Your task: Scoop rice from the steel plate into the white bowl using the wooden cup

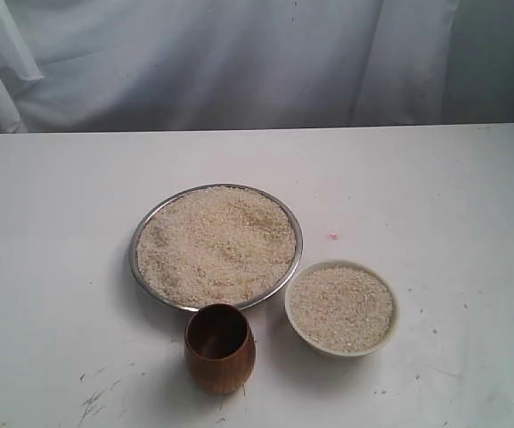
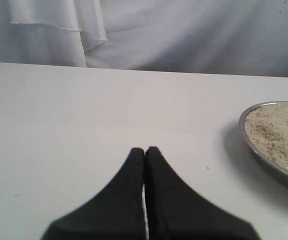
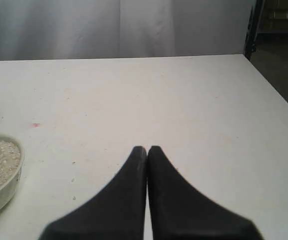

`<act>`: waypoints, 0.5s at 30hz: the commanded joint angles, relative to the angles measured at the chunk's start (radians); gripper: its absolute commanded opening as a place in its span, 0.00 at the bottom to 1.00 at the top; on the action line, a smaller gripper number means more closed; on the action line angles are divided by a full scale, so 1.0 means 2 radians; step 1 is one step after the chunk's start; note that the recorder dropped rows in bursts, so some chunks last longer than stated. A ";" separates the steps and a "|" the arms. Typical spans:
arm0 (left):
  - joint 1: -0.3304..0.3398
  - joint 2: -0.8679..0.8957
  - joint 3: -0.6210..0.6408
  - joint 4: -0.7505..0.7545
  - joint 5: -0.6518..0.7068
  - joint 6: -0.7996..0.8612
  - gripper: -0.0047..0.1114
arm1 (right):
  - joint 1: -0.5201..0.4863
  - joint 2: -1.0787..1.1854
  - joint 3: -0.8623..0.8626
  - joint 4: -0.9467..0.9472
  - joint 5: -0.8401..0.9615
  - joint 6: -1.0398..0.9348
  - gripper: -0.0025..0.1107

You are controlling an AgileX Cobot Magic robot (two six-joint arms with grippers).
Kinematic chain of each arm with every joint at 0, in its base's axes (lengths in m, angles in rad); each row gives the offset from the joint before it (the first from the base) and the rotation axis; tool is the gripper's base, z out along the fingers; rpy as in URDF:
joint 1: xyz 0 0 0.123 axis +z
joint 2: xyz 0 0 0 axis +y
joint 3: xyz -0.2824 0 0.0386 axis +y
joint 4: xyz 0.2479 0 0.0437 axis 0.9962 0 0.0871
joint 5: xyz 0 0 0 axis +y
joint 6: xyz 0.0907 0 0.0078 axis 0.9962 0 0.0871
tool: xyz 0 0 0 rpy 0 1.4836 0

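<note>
My left gripper (image 2: 144,148) and right gripper (image 3: 147,148) each have their black tips pressed together on nothing, over bare white table (image 2: 59,125). I judge they are parked wide so the dishes stay open to reach. The wide, shiny steel plate (image 2: 256,152), heaped with pale rice grains (image 2: 278,130), lies ahead of my left jaws, toward my right arm's side and well apart. The small cream-white bowl (image 3: 6,192), already holding some rice, sits likewise inward of my right jaws. The reddish-brown wooden cup (image 1: 220,366) stands upright and empty just beside both dishes, probably to keep each scoop short. Neither pair of jaws is near it.
</note>
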 commanded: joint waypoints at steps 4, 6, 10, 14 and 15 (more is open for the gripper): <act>-0.001 -0.002 0.002 0.000 -0.003 0.000 0.04 | 0.000 0.002 0.002 0.000 -0.002 0.000 0.02; -0.001 -0.002 0.002 0.000 -0.003 0.001 0.04 | 0.000 0.002 0.002 0.000 -0.002 0.000 0.02; -0.001 -0.002 0.002 0.000 -0.006 0.001 0.04 | 0.000 0.002 0.002 0.000 -0.002 0.000 0.02; -0.001 -0.002 0.002 0.000 -0.110 0.000 0.04 | 0.000 0.002 0.002 0.000 -0.002 0.000 0.02; -0.001 -0.002 0.002 0.000 -0.153 0.000 0.04 | 0.000 0.002 0.002 0.000 -0.002 0.000 0.02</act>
